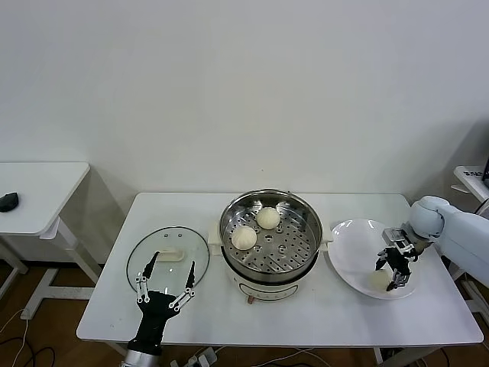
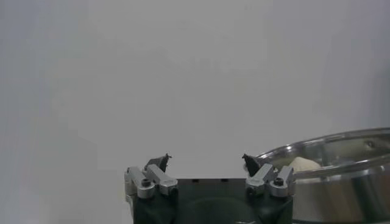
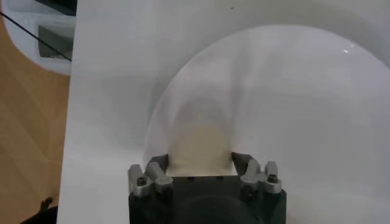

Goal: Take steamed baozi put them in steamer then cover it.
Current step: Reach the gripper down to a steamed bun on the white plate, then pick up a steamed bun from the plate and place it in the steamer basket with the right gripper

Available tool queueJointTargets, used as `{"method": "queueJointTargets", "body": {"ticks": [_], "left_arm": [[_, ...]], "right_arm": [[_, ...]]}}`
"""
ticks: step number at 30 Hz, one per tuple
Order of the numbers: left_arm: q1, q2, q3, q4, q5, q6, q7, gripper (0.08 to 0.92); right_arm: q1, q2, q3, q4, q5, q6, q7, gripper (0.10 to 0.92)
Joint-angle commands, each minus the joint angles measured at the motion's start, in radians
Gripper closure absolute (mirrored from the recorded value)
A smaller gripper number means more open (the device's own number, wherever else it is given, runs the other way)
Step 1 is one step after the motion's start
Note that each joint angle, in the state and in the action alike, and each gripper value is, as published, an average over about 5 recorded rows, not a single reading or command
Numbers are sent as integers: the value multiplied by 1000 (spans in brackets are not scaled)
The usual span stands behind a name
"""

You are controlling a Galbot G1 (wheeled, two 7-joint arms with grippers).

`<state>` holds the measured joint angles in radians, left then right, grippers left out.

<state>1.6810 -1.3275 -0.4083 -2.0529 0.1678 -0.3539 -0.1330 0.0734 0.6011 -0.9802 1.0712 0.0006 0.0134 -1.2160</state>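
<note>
White table (image 1: 306,321) against pale wall; right pincer (image 1: 395,274) straddles baozi (image 1: 380,280); left pincer (image 1: 164,284) spread.

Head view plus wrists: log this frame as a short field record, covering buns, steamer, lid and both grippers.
steamer: lid off, two steamed baozi on its perforated tray
plate: one bun, to the steamer's right
right gripper: over the plate, fingers either side of that bun
cover: flat on the table, to the steamer's left
left gripper: open, near the cover's front edge

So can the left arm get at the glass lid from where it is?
Probably yes: the left gripper hangs open at the near edge of the lid, whose handle lies uncovered on the table.
</note>
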Motion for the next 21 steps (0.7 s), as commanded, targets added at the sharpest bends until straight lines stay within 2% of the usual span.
{"method": "queueJointTargets", "body": {"ticks": [1,5,9,15,21], "left_arm": [[0,2,0,-2,-1,1,-1,177],[1,6,-1,-9,-2,2,-2,177],[3,7,0,-14,-1,2,-2,177],[8,8,2,-28,-1,1,-2,177],[11,14,5,-35,-1,6,-2,177]], "right_arm": [[52,-4,-18,14,11,2,0,405],[181,-19,-55,56,42,25,-21,414],[387,2,-159,104,63,115,-57,414],[693,103,-313,194,68,328,-78,414],[784,194,-360,365,115,408,-31,414]]}}
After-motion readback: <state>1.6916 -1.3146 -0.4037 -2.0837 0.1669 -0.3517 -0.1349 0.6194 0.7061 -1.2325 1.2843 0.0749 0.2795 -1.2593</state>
